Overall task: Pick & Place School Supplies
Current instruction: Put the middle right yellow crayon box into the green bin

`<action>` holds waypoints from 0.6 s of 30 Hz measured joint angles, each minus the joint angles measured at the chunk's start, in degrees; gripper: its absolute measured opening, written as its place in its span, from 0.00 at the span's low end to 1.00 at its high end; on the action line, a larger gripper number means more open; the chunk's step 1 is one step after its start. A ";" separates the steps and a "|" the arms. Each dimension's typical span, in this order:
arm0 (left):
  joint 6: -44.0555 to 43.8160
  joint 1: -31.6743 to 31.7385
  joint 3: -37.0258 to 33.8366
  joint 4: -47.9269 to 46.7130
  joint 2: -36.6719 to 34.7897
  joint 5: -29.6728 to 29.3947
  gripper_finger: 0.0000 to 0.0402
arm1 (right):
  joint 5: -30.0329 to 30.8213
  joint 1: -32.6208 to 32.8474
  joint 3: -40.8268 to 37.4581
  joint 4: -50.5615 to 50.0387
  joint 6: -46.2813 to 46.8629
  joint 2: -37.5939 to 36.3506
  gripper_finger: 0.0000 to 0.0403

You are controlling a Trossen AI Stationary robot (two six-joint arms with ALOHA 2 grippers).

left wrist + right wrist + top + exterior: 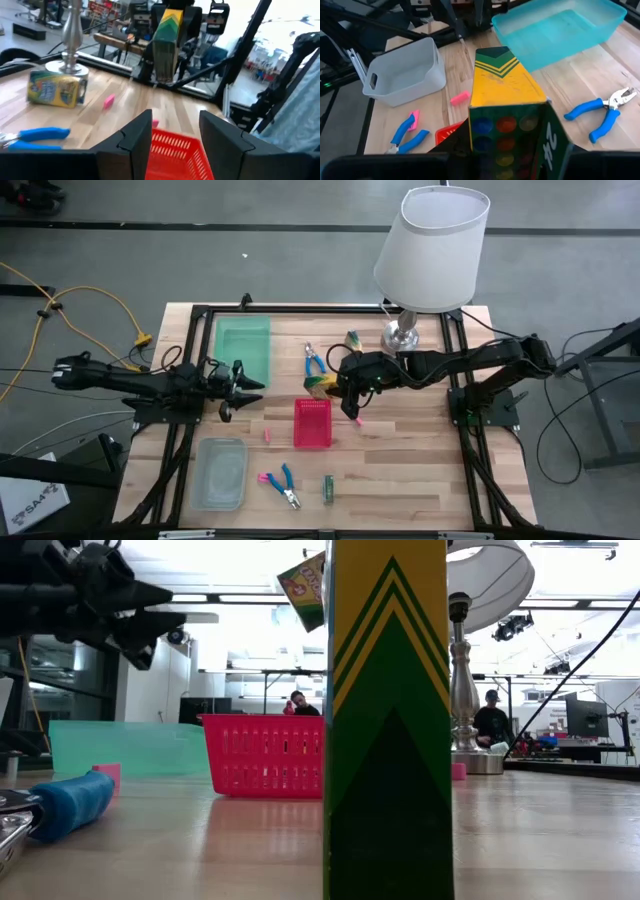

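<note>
My right gripper is shut on a green-and-yellow box, high above the table just beyond the far edge of the red basket. My left gripper stands open and level near the green tray, pointing at the basket, with nothing between its fingers. A second box lies by the lamp base. A third stands on end near the front edge. Blue pliers-like tools lie flat on the table. So do pink erasers. My right gripper pinches the box between its two fingers at the end printed with coloured circles; the box itself hides the fingertips. The fingers come from the table's right, slanting down, and lie along the box. The chevron end sticks out ahead, tilted, clear of table and basket.
A lamp stands at the far right, its shade overhanging the table. A clear plastic bin sits at the near left. Black frame rails run along the table's sides. People sit in the room behind.
</note>
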 joint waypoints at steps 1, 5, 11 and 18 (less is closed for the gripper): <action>0.01 0.00 0.42 2.06 2.58 0.74 0.40 | 0.02 0.00 0.00 0.33 -0.33 0.00 0.23; -0.91 -0.04 2.74 11.29 13.27 1.46 0.40 | -0.01 0.00 0.00 1.65 -0.64 0.00 0.23; -1.46 -0.24 5.31 26.48 27.35 -1.50 0.40 | -0.05 0.00 0.00 1.98 -0.69 0.00 0.23; 4.14 -1.70 6.16 42.79 37.63 -5.27 0.40 | -0.44 0.00 0.00 2.29 -0.80 0.00 0.23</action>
